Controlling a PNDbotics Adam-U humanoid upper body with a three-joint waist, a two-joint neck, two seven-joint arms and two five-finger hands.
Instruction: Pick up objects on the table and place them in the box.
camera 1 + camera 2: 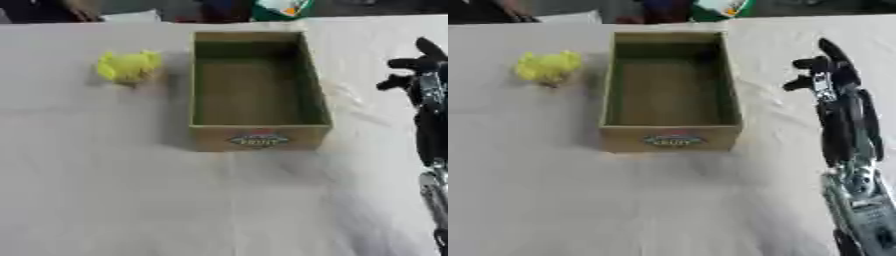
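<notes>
A yellow lumpy object (129,66) lies on the white table to the left of the box. The brown cardboard box (259,136) stands open in the middle with a label on its near wall, and nothing shows inside it. My right hand (826,70) hovers to the right of the box, over the table, fingers bent and pointing left toward the box, holding nothing. Its black and silver forearm runs down to the lower right corner. My left hand shows in neither view.
The white cloth-covered table (114,190) stretches wide in front of the box. A green and white object (721,7) sits at the far edge behind the box, with dark shapes along the back.
</notes>
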